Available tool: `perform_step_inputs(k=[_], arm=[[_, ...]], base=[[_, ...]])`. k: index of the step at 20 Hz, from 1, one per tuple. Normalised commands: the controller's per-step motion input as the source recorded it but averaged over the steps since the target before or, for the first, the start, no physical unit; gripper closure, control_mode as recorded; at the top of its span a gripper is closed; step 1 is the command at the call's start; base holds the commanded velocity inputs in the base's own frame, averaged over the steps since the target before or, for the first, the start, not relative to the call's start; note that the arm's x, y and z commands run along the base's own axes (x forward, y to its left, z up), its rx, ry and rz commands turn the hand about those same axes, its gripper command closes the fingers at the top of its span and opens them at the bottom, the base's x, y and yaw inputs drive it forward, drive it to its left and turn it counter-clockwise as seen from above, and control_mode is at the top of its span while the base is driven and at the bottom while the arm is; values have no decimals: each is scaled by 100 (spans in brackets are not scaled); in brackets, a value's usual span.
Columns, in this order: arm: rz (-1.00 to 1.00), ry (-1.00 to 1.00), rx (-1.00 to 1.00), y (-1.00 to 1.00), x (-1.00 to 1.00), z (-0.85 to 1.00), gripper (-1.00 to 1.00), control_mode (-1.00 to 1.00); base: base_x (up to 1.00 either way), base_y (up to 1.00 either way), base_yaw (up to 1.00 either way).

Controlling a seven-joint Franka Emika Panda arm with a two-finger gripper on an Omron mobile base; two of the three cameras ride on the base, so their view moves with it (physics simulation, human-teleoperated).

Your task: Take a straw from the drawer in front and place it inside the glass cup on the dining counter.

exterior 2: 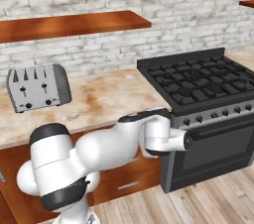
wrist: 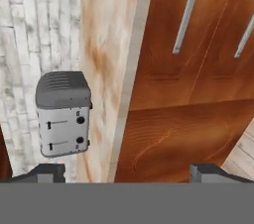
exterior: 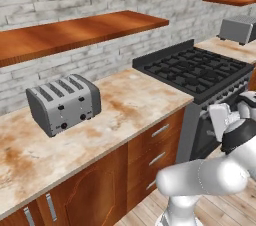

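The drawer (exterior: 158, 131) is the top one of a stack under the marble worktop, shut, with a slim silver bar handle (wrist: 186, 17). In the hand view the scene is rolled sideways, and the drawer (wrist: 166, 44) lies ahead at upper right, some way from the hand. My gripper (wrist: 127, 174) is open, its two dark fingertips (wrist: 47, 172) far apart at the bottom, and nothing is between them. The arm reaches across in front of the cabinets and the stove. The straw, the glass cup and the dining counter are out of view.
A silver toaster (exterior: 64, 103) stands on the wall-side marble worktop (exterior: 125, 105). A black stove (exterior: 197, 70) adjoins the drawers on the right. Two more drawers (exterior: 156, 159) sit below the top one, with cabinet doors (exterior: 90, 190) to their left. Wooden shelves hang on the brick wall.
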Motion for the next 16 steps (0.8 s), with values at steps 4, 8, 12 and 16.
perform_step_inputs(k=[4,8,12,16], arm=[[-1,-8,9,0,14,-36,-100,-100],[-1,-11,7,14,6,-39,-100,-100],[-5,-14,4,32,8,-34,-100,-100],[-7,-12,1,36,20,-29,-100,-100]], base=[[0,0,0],[0,0,0],[0,0,0],[0,0,0]])
